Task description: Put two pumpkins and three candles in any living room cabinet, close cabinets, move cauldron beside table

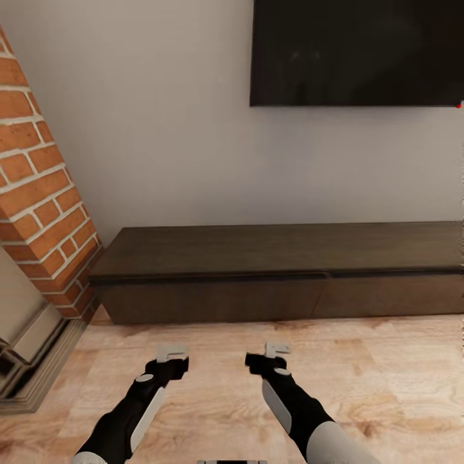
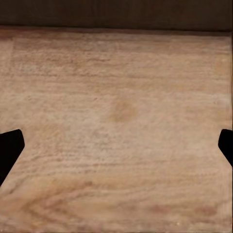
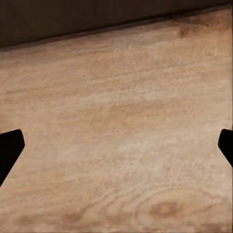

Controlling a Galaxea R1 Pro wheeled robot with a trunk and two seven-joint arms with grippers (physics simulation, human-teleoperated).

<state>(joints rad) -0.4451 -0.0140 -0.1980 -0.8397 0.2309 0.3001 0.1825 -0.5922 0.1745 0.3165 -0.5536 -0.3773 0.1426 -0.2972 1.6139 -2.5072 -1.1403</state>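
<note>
Head view: cabinet beyond both end effectors.

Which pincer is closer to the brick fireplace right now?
Left. The left pincer hangs over the wood floor nearer the brick fireplace; the right pincer sits farther from it, both facing the cabinet.

- One cabinet, ahead of both grippers
- Two drawer fronts on it
- One wall screen
- One brick column

Matt dark wood cabinet; pale grained wooden floor.
</note>
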